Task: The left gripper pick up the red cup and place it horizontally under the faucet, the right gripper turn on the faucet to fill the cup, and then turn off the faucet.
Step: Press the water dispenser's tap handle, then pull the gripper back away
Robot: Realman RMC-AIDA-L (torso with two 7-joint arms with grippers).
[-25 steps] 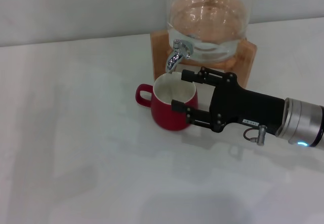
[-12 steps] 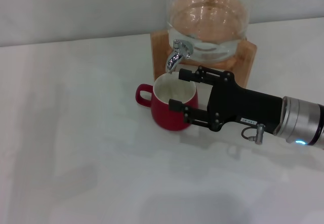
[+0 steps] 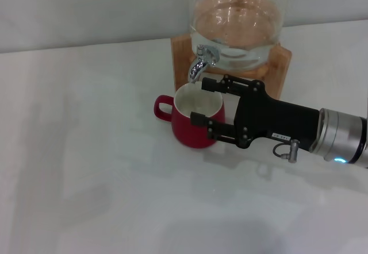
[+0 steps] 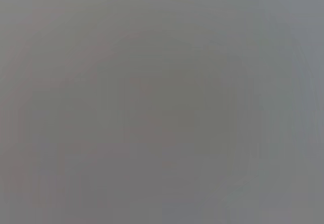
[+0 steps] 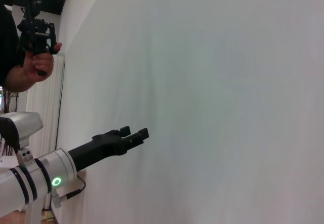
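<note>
Cup: red cup is sitting upright on the white table, mouth up, right beneath the spout; loop handle is pointing to the robot's left.
Faucet: faucet is projecting from a clear glass dispenser on a wooden stand; lever looks untouched, no stream visible.
R gripper: right gripper is reaching in from the right w/ fingers spread apart, one near the cup's far rim below the spout, the other at its near wall; contact w/ cup can't be told.
L gripper: not in head view; a black gripper is showing far off in the right wrist view, prob. the left, its fingers are open. Left wrist view is showing nothing.
Handling (judgement): glazed ceramic, so stiff, fairly heavy once filled, slippery, chippable. Best hold is prob. across the body below the rim, or at the handle.
Next (judgement): lever is needing a light, small push.
</note>
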